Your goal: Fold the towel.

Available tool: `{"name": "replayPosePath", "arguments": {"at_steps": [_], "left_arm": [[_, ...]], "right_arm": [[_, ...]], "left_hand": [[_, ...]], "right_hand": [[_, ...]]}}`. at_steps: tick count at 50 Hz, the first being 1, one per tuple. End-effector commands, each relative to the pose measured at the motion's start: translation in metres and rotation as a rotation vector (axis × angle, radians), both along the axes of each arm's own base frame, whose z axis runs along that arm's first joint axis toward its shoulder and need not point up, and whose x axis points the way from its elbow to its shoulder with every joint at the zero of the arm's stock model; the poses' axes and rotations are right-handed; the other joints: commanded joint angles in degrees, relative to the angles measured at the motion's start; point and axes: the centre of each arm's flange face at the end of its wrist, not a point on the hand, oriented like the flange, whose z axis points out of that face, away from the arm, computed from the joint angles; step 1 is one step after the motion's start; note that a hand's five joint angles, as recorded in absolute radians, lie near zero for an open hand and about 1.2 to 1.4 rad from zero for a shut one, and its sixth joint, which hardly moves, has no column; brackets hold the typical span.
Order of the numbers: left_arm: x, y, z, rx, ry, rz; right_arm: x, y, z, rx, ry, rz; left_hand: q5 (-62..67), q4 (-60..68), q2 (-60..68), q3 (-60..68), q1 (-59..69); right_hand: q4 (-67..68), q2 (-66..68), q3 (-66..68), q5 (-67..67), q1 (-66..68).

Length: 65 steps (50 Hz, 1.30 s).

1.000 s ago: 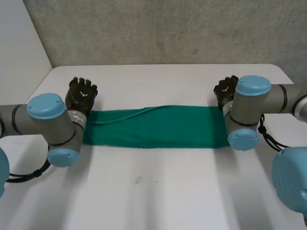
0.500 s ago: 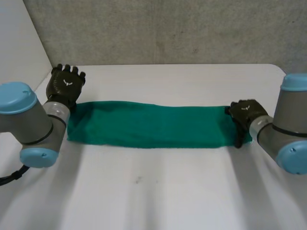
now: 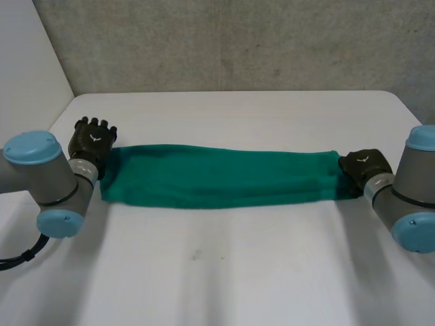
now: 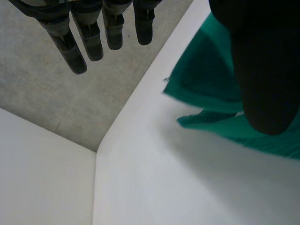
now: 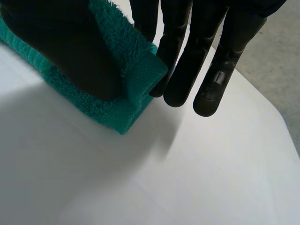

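Lying flat and pulled out long, a green fluffy cloth towel [image 3: 217, 176] runs from side to side across a plain white table surface [image 3: 224, 272]. Behind the surface stands a rough grey wall [image 3: 238, 41]. A smooth white panel [image 3: 27, 61] closes in the robot's left side. The far edge of the surface meets the grey wall, and its far right corner is rounded. The towel sits about in the middle, well apart from that far edge. A wide bare stretch of surface lies in front of the towel, nearer the robot, and a thinner bare strip lies behind it.

The left hand [image 3: 94, 138] is at the towel's left end, by the far corner. In the left wrist view its fingers [image 4: 77, 47] are straight, a little spread, and apart from the towel. Its thumb [image 4: 265, 79] is in front of the towel's end, and I cannot tell if it presses on the cloth. That end shows two layers, one over the other.

The right hand [image 3: 363, 165] is at the towel's right end. In the right wrist view its thumb [image 5: 75, 51] lies on the thick end. Its fingers [image 5: 187, 65] are straight and close together on the other side, so the end is pinched between them. The fingertips stick out past the towel's corner, above bare surface.
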Motion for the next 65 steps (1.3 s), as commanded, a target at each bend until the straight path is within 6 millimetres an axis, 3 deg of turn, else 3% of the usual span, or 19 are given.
{"name": "replayPosePath", "arguments": {"at_steps": [1, 10, 13, 15, 19, 20, 24, 27, 30, 33, 36, 40, 43, 46, 53, 65], "left_arm": [[0.006, 0.008, 0.016, -0.008, -0.003, 0.051], [0.012, 0.058, 0.028, 0.081, -0.016, 0.041], [0.011, 0.077, 0.041, 0.067, -0.011, 0.025], [0.009, 0.081, 0.047, 0.054, -0.006, 0.019], [-0.001, 0.09, 0.057, 0.032, 0.008, -0.016], [-0.005, 0.092, 0.059, 0.027, 0.016, -0.027], [-0.023, 0.098, 0.067, 0.006, 0.079, -0.097], [-0.042, 0.102, 0.074, 0.002, 0.165, -0.159], [-0.05, 0.103, 0.078, 0.012, 0.221, -0.174], [-0.069, 0.108, 0.065, 0.112, 0.361, -0.204], [-0.081, 0.12, 0.053, 0.2, 0.388, -0.227], [-0.086, 0.131, 0.037, 0.291, 0.373, -0.232], [-0.09, 0.136, 0.027, 0.324, 0.357, -0.241], [-0.091, 0.135, 0.021, 0.338, 0.352, -0.235], [-0.092, 0.134, 0.008, 0.371, 0.347, -0.229], [-0.095, 0.134, -0.003, 0.394, 0.344, -0.233]], "right_arm": [[-0.046, -0.023, 0.01, -0.03, 0.116, -0.149], [-0.107, -0.051, 0.037, -0.108, 0.449, -0.199], [-0.104, -0.059, 0.055, -0.166, 0.479, -0.208], [-0.095, -0.06, 0.065, -0.202, 0.47, -0.193], [-0.044, -0.051, 0.092, -0.311, 0.42, -0.097], [-0.022, -0.044, 0.102, -0.345, 0.393, -0.058], [0.013, -0.027, 0.112, -0.363, 0.33, 0.007], [0.02, -0.02, 0.11, -0.343, 0.309, 0.023], [0.018, -0.016, 0.103, -0.31, 0.303, 0.018], [0.013, -0.007, 0.084, -0.24, 0.311, 0.012], [0.01, 0.002, 0.074, -0.207, 0.315, 0.016], [0.005, 0.009, 0.072, -0.196, 0.299, 0.007], [-0.011, 0.007, 0.066, -0.184, 0.248, -0.046], [-0.024, 0.008, 0.063, -0.177, 0.189, -0.078], [-0.032, 0.009, 0.054, -0.15, 0.165, -0.075], [-0.037, 0.01, 0.049, -0.133, 0.165, -0.087]], "left_hand": [[0.3, 1.54, 1.5, 0.95, 2.17], [-0.37, 0.87, 0.83, 0.28, 1.49], [-0.71, 0.53, 0.49, -0.06, 1.16], [-0.71, 0.53, 0.49, -0.06, 1.15], [-0.71, 0.53, 0.49, -0.06, 1.15], [-0.71, 0.53, 0.49, -0.06, 1.15], [-0.21, 1.04, 0.99, 0.44, 1.66], [3.14, 4.38, 4.34, 3.79, 5.01], [6.19, 7.43, 7.39, 6.83, 8.05], [12.88, 14.13, 14.09, 13.53, 14.75], [17.77, 19.01, 18.97, 18.42, 19.64], [24.84, 26.08, 26.04, 25.49, 26.71], [30.22, 31.46, 31.42, 30.87, 32.08], [34.09, 35.34, 35.3, 34.74, 35.96], [45.2, 46.45, 46.4, 45.85, 47.07], [36.63, 37.88, 37.83, 37.28, 38.5]], "right_hand": [[11.91, 12.32, 12.4, 14.57, 24.87], [11.91, 12.32, 12.4, 14.57, 24.87], [11.91, 12.32, 12.4, 14.57, 24.87], [11.91, 12.32, 12.4, 14.57, 24.87], [11.91, 12.32, 12.4, 14.57, 24.87], [11.91, 12.32, 12.4, 14.57, 24.87], [11.91, 12.32, 12.4, 14.57, 24.87], [11.91, 12.32, 12.4, 14.57, 24.87], [11.91, 12.32, 12.4, 14.57, 24.87], [11.91, 12.32, 12.4, 14.57, 24.87], [11.91, 12.32, 12.4, 14.57, 24.87], [11.91, 12.32, 12.4, 14.57, 24.87], [11.91, 12.32, 12.4, 14.57, 24.87], [11.91, 12.32, 12.4, 14.57, 24.87], [11.91, 12.32, 12.4, 14.57, 24.87], [11.91, 12.32, 12.4, 14.57, 24.87]]}}
